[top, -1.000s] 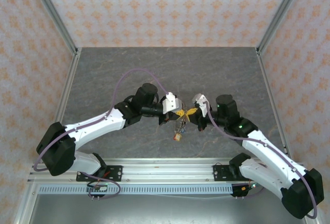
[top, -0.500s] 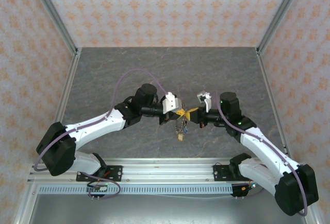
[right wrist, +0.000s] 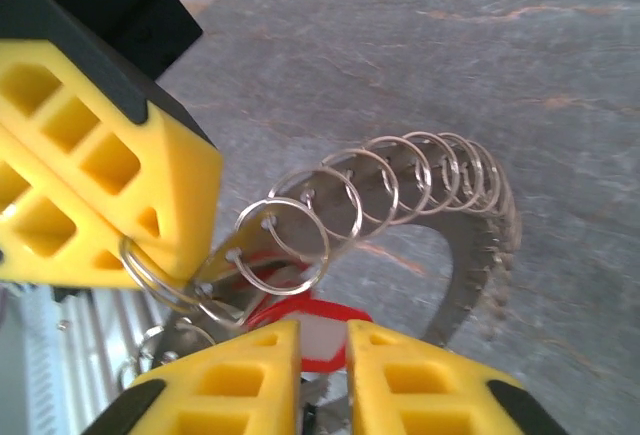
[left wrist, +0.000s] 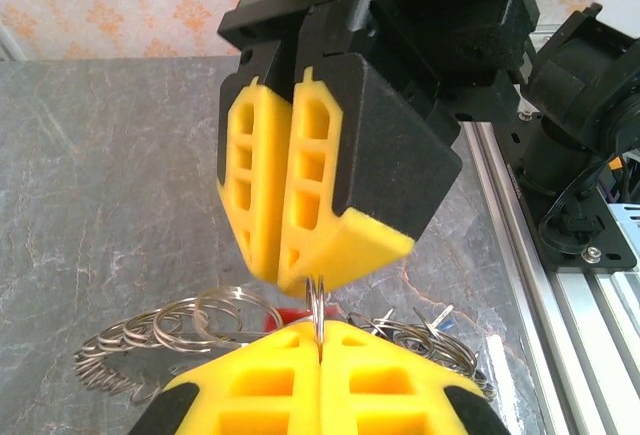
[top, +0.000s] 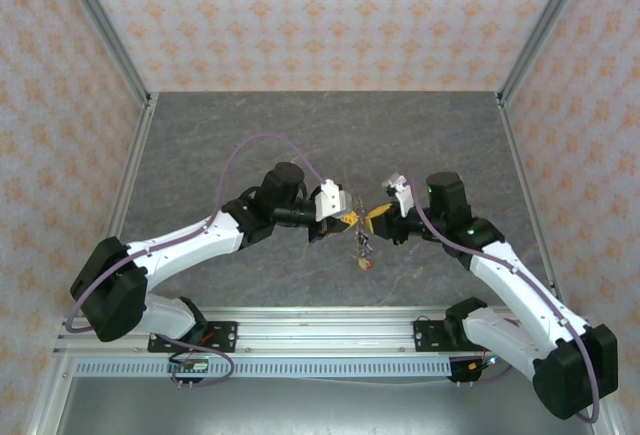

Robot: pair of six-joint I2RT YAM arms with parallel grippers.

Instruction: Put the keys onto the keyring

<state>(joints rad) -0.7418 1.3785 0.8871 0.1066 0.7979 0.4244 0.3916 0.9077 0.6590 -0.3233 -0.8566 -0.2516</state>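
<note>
Fingers, top view: left gripper [top: 348, 219] and right gripper [top: 377, 217] meet nose to nose above the table [top: 250, 145]. The keys [top: 363, 251] dangle under them, off the surface. Too small from here to read either jaw. Count: two arms, one hanging bunch, one red key head [top: 369, 263]; can't count the other keys.

Left wrist: left fingers [left wrist: 250, 385] are clamped tight on one thin split ring [left wrist: 318, 307]. Right fingers [left wrist: 325, 235] sit opposite, tips just above that wire, with a slit between them. Risk: the wire is held by a sliver, so a sideways tug from the right could twist it out and drop the bunch.

Right wrist: right fingers are parted a crack with nothing clearly pinched; the red head sits behind the gap. One keyring [right wrist: 480, 255], serrated band arcing away, about eight wire loops [right wrist: 400, 180] along it, not exact. Risk: closing now could grab red plastic instead of wire, or snag a neighbouring loop.
</note>
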